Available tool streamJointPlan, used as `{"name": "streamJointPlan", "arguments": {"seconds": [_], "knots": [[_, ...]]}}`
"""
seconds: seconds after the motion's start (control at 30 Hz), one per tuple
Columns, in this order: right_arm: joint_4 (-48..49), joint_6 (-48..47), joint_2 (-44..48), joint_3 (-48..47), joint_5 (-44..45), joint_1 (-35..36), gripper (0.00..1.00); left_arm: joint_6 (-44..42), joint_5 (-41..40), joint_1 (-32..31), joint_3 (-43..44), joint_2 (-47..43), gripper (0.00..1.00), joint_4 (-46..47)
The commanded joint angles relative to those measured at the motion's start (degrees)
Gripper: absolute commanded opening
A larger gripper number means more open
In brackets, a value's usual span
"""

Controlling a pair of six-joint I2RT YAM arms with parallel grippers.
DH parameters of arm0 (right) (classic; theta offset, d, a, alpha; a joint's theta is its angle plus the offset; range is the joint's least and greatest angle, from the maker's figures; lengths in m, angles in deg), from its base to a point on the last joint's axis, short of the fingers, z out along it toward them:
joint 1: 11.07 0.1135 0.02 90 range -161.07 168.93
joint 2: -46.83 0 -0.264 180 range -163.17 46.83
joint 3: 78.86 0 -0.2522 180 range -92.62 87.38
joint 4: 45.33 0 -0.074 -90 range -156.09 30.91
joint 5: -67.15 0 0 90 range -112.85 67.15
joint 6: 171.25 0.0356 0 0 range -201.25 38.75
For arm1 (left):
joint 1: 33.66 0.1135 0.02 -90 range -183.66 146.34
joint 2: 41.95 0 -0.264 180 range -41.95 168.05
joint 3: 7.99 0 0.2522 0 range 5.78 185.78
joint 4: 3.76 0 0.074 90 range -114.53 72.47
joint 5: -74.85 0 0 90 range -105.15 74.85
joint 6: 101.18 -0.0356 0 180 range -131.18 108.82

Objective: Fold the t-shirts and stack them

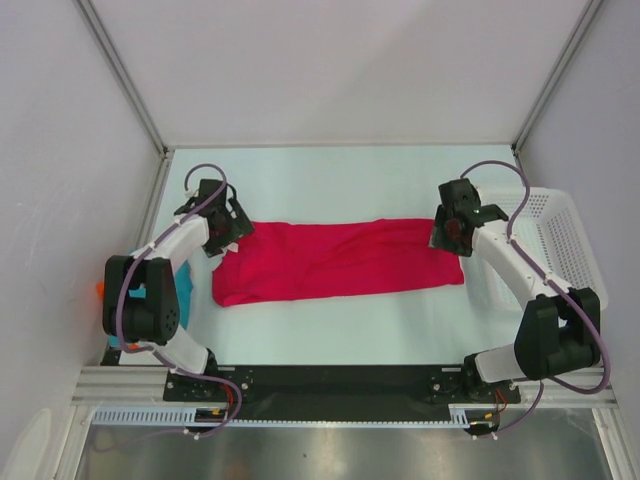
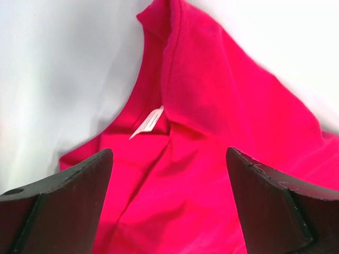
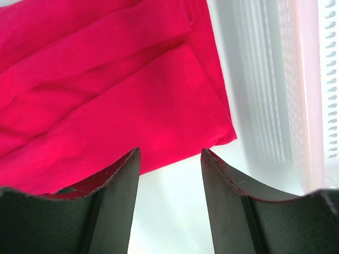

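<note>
The crimson shirt is lying on the table as a long folded band, its long axis running side to side between your two arms; your left gripper is hovering over the collar end, where the white label is showing; your right gripper is hovering over the hem end; each arm is nearest its own end. Both sets of jaws are standing apart, gripping nothing. The next fold, as I am judging it, is turning on carrying one end over the other along that axis. The white basket is sitting just right of the hem; no shirt is showing in it. The teal shirt and the orange shirt are peeking out beside your left arm's base.
</note>
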Motion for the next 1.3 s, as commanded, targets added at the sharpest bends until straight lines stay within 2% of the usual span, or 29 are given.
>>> {"name": "streamJointPlan", "arguments": {"seconds": [0.0, 0.37, 0.7, 1.03, 1.27], "knots": [[1.10, -1.07, -0.65, -0.91, -0.17, -0.25, 0.55, -1.10, 0.32, 0.40, 3.18, 2.57, 0.91, 3.50], [1.98, -1.16, -5.40, -2.23, 0.09, -0.42, 0.54, -1.10, 1.82, 1.54, 8.10, 8.46, 0.79, 4.65], [2.07, -1.60, -7.34, -3.55, 0.35, -0.69, 0.54, -1.01, 2.52, 2.16, 11.44, 11.81, 0.60, 5.00], [1.89, -1.86, -7.25, -3.55, 0.44, -1.04, 0.54, -0.83, 2.96, 3.13, 10.30, 12.60, 0.52, 5.88], [2.07, -1.86, -7.25, -3.28, 0.27, -1.04, 0.54, -0.74, 1.91, 3.39, 7.32, 10.14, 0.50, 6.58]]}}
